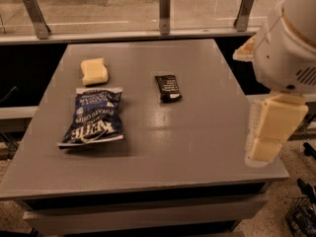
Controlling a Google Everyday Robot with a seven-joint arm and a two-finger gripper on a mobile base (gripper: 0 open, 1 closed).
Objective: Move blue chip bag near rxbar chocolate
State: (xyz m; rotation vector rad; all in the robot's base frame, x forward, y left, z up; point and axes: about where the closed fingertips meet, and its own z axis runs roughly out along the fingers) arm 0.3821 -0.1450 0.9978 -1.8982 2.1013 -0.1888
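Note:
The blue chip bag (94, 118) lies flat on the left half of the grey table (197, 152), its white "Kettle" lettering facing up. The rxbar chocolate (168, 88), a small black-wrapped bar, lies near the table's middle, to the right of the bag and a little farther back, with a bare gap between them. My arm comes in from the right. Its cream-coloured gripper (269, 132) hangs over the table's right front edge, far from both items and holding nothing that I can see.
A pale yellow sponge (94, 71) sits just behind the bag at the back left. A rail with metal posts (164, 5) runs behind the table. The arm's bulky white joint (289, 48) is above the right edge. A wire basket (301, 216) stands on the floor at lower right.

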